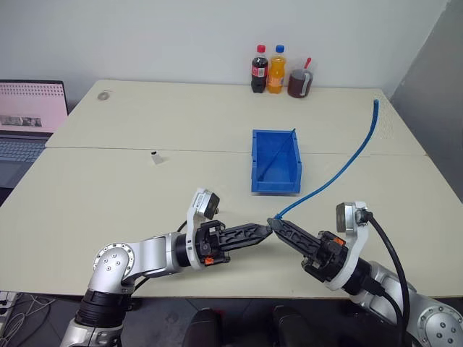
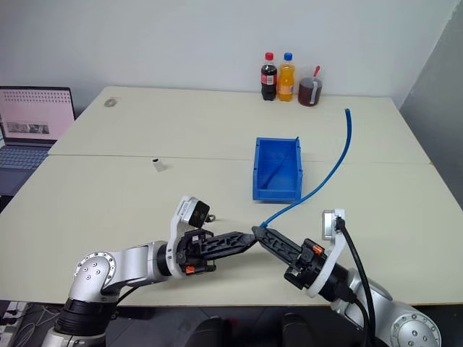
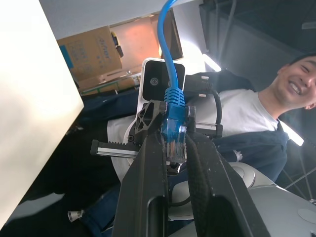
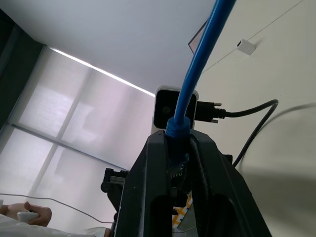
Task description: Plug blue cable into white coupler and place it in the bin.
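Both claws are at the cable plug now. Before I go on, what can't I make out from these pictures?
- White coupler: too small to show which way its opening faces.
- Bin: its near wall hides the floor just behind it.
- Plug tip: in both wrist views, sunk between the claw fingers.
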